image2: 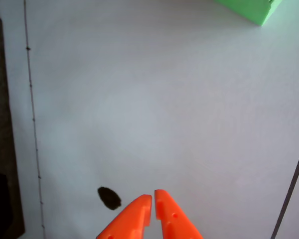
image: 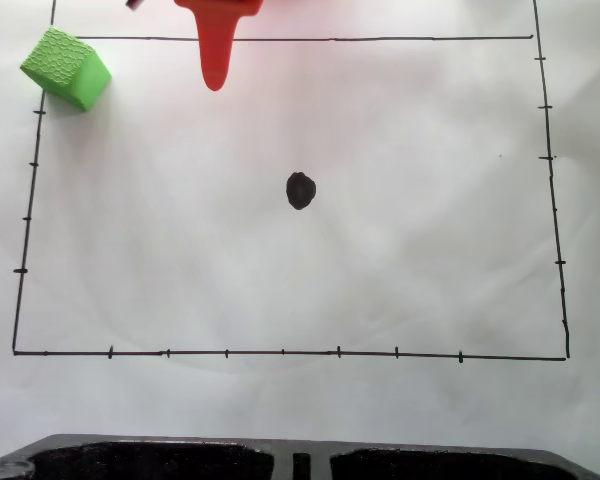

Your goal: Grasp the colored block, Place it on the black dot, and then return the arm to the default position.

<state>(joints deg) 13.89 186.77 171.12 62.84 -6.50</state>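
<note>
While the gripper [image2: 153, 198] hangs w/ fingers nearly closed, thin slit between tips, nothing held, the green cube [image: 65, 67] sits well apart, far up-right of the tips in wrist view, on the paper's drawn corner line, rotated corner-on, no long axis. Black dot [image2: 109, 197] lies just left of the tips.

The colored block [image: 65, 67], a bright green cube with a crackled top face, rests on the white paper at the upper left of the fixed view, overlapping the drawn rectangle's corner. The black dot [image: 300, 190], an irregular roundish ink blot, lies uncovered near the rectangle's centre, well apart from the block. In the wrist view, the block's corner [image2: 251, 10] appears at the top right and the dot [image2: 109, 197] at the lower left.
</note>
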